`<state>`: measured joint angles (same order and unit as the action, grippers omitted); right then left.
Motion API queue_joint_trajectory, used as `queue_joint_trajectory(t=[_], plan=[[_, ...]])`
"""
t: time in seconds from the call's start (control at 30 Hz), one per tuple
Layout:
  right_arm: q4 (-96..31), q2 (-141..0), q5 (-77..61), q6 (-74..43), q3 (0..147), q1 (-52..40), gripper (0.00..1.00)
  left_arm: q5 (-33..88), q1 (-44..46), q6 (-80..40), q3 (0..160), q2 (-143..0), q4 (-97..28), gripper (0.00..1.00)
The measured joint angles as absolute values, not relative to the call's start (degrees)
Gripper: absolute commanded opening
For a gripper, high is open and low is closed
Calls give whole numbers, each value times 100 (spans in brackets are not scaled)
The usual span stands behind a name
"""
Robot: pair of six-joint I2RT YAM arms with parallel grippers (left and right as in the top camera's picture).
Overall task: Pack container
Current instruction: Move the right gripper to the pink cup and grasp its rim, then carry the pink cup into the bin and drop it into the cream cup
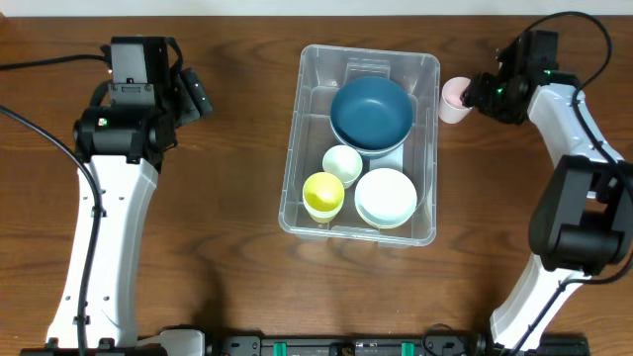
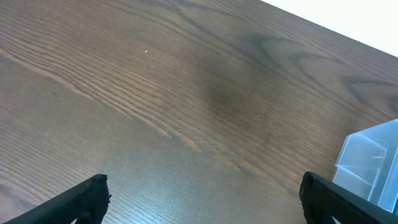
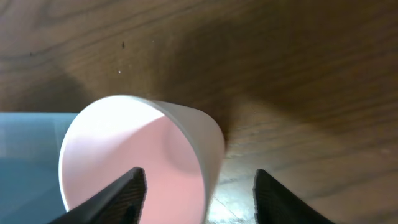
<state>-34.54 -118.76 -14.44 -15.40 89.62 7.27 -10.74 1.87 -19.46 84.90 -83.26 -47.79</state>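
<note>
The clear plastic container [image 1: 307, 129] stands at the table's middle. It holds a dark blue bowl [image 1: 371, 111], a pale green cup [image 1: 342, 163], a yellow cup [image 1: 323, 193] and a pale mint bowl [image 1: 386, 196]. A pink cup [image 1: 454, 99] stands just outside its right wall; it fills the right wrist view [image 3: 143, 162]. My right gripper [image 1: 473, 94] is open, its fingers [image 3: 200, 190] straddling the cup's wall, one inside the cup. My left gripper [image 1: 198, 96] is open and empty over bare wood [image 2: 202, 199], left of the container, whose corner [image 2: 373, 162] shows.
Both arms' white links [image 1: 104, 218] reach in from the front edge. Cables [image 1: 40, 64] run along the far left and far right. The wooden table [image 1: 218, 247] surrounds the container.
</note>
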Motion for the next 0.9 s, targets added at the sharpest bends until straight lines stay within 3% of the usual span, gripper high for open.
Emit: queue_joint_trajectory(t=[0.07,0.1,0.57,0.9], plan=[[-3415,-11907,-1481,-1540,8962,705,4,-1074,187,-1946,8490,-8326,-4779,98],[-3391,-11909,-1496,-1529,8962,687,1,-1074,187,-1946,8490,-8326,-4779,98],[-4189,-11701,-1551,-1525,8962,939,1,-1074,187,-1946,8490,-8326,-4779,98],[-5334,-9011,-1378,-1367,9085,847,1,-1074,187,-1946,8490,-8326,-4779,98]])
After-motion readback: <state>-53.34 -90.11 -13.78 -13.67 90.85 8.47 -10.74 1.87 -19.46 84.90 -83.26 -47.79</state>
